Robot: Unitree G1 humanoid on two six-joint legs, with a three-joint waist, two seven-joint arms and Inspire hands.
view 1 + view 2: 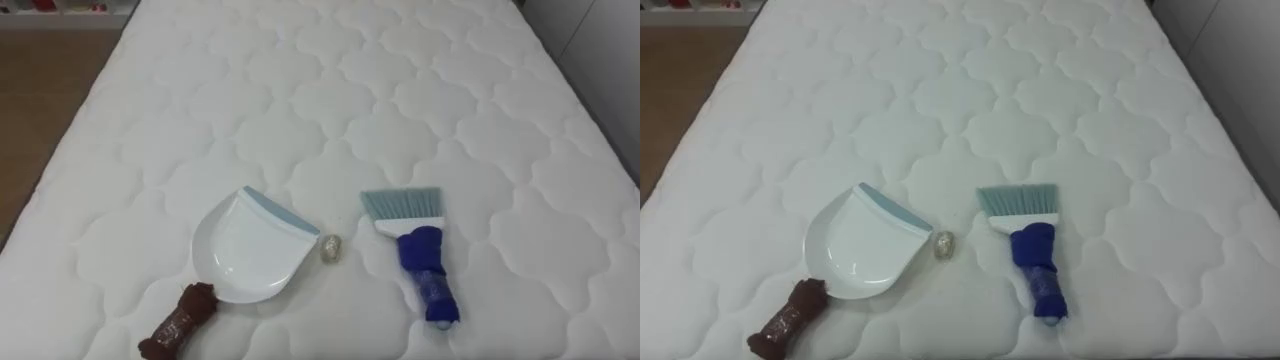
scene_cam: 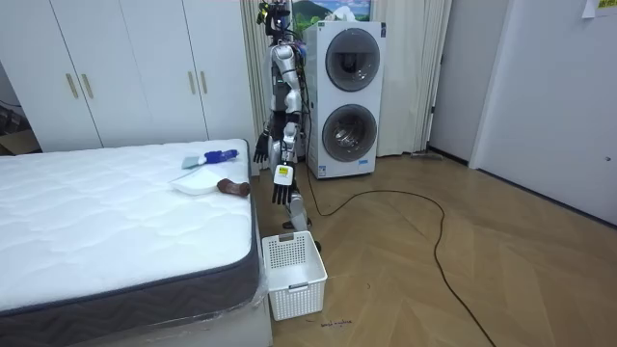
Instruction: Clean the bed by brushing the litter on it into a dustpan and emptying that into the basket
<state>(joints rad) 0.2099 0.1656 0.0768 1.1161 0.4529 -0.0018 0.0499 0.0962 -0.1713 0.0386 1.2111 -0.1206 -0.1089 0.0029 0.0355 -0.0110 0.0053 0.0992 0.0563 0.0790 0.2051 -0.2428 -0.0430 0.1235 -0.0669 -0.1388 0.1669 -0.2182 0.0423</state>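
While the robot stands at the near edge of the bed (image 1: pixel 420 90) with its left hand (image 2: pixel 281 191) and right hand (image 2: pixel 260 147) hanging loose-fingered and empty, a white dustpan (image 1: pixel 245 247) lies left of a blue brush (image 1: pixel 420 255), with a small crumpled ball (image 1: pixel 329 249) between them.

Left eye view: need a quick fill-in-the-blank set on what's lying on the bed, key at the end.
1. The white plastic dustpan has a ____ handle.
2. The brush with pale blue bristles has a handle wrapped in ____ material.
3. The small crumpled wad lies ____ the dustpan and the brush.
4. All three rest on the white quilted ____.
Missing words: brown; blue; between; mattress.
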